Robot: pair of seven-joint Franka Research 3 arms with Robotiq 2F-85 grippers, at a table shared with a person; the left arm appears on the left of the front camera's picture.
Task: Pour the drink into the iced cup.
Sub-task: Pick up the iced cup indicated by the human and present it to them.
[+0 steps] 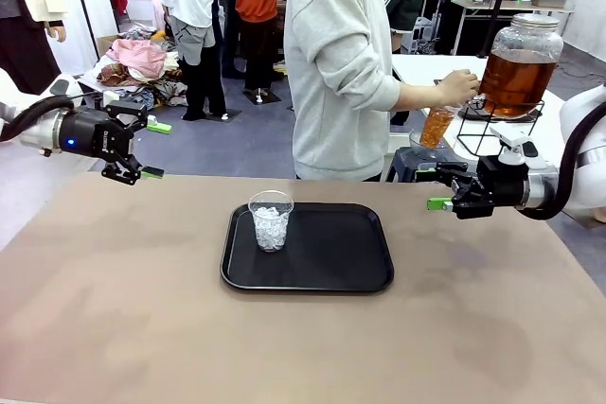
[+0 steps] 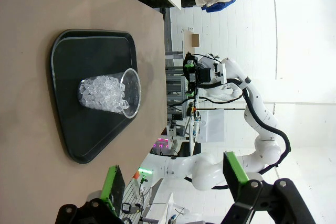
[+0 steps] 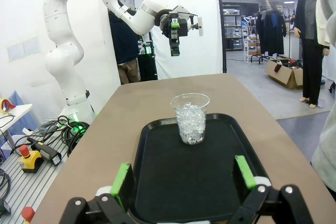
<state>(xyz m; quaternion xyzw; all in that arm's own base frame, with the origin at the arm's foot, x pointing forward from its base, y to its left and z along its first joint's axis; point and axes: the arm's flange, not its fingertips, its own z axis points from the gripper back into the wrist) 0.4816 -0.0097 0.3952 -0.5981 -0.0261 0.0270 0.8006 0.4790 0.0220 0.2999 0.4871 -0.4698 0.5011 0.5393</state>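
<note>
The iced cup (image 1: pixel 271 221), clear plastic and full of ice, stands upright on the left part of a black tray (image 1: pixel 331 272) in mid-table. The amber drink (image 1: pixel 514 80) fills a glass dispenser jar on a wire stand at the far right. At its tap, the person's hand (image 1: pixel 460 86) holds a second cup (image 1: pixel 437 126) of amber liquid. My left gripper (image 1: pixel 154 149) hovers open off the table's far left. My right gripper (image 1: pixel 438 186) hovers open at the far right edge. Both wrist views look past open green pads at the iced cup (image 2: pixel 110 94) (image 3: pixel 190 118) and tray (image 2: pixel 79 56) (image 3: pixel 173 182).
The person in a grey sweatshirt (image 1: pixel 336 63) stands at the far side, turned toward the dispenser's side table (image 1: pixel 426 68). The brown tabletop (image 1: pixel 114 309) is bare around the tray. Other people stand farther back.
</note>
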